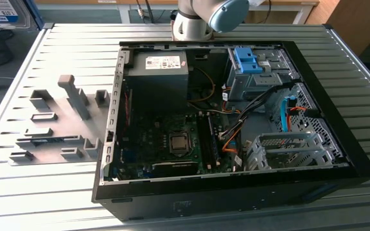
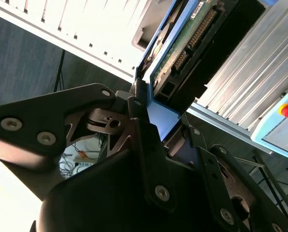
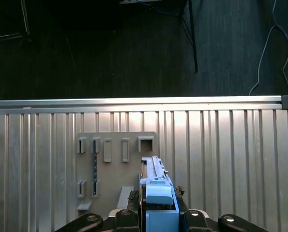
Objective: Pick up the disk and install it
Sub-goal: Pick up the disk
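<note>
Both wrist views show the gripper point(image 2: 159, 121) point(image 3: 159, 215), jaws apparently clamped on the blue-railed disk point(image 2: 182, 46) point(image 3: 156, 181)

Grips the disk point(image 2: 182, 43) edgewise in the gripper point(image 2: 156, 113), fingers point(image 2: 143, 125) pressed onto its blue rail (dark bolted linkages splayed to either side in both wrist views). Shows a grey, blue-capped arm joint point(image 1: 194, 24) in the exterior view.

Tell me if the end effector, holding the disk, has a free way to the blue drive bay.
Probably yes: the computer case lies open, nothing covers the blue drive bay, though cables run close beside it. The end effector grips the disk.
</note>
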Robot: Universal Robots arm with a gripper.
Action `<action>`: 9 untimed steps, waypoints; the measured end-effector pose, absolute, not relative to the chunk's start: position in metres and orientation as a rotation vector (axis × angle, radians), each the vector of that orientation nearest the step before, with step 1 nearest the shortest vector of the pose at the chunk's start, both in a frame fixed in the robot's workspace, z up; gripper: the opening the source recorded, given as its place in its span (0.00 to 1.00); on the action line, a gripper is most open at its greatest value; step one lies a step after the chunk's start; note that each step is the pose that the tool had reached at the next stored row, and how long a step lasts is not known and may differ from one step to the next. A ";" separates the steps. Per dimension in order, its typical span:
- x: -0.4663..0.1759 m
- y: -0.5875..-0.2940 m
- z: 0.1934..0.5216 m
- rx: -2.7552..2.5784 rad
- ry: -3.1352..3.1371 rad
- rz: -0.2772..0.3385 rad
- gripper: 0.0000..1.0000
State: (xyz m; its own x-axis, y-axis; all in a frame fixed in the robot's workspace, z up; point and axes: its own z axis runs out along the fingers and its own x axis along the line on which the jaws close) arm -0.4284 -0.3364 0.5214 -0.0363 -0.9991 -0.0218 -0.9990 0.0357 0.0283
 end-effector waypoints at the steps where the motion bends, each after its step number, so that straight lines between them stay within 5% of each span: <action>1: -0.428 -0.336 0.521 2.178 -2.258 -0.056 0.37; 9: -0.420 -0.336 0.521 2.178 -2.258 -0.056 0.37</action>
